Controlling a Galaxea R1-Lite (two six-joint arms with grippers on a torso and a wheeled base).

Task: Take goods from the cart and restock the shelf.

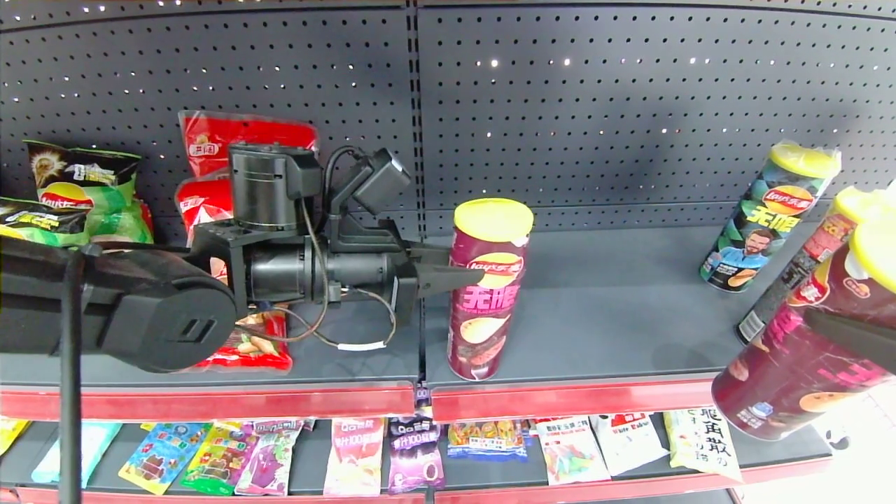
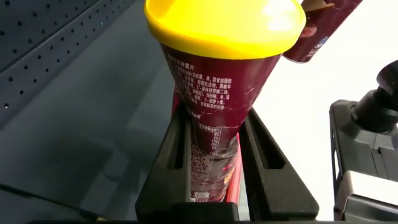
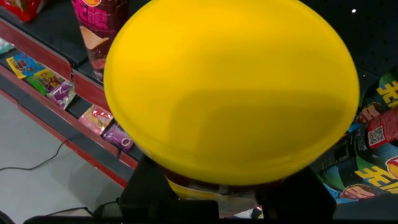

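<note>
A purple chips can [image 1: 488, 290] with a yellow lid stands upright near the front edge of the grey shelf [image 1: 616, 315]. My left gripper [image 1: 477, 274] reaches in from the left and is shut on its upper half; in the left wrist view its fingers [image 2: 177, 146] flank that can [image 2: 214, 93]. At the right, my right gripper [image 1: 850, 336] is shut on a second purple can [image 1: 798, 371], held tilted in front of the shelf's right end. This can's yellow lid [image 3: 230, 87] is close to the right wrist camera.
A teal can [image 1: 770, 217] and a dark can [image 1: 805, 273] lean at the shelf's right. Red and green snack bags [image 1: 84, 196] crowd the left behind my left arm. Bare shelf lies between the standing can and the teal can. Small packets [image 1: 413, 455] line the lower shelf.
</note>
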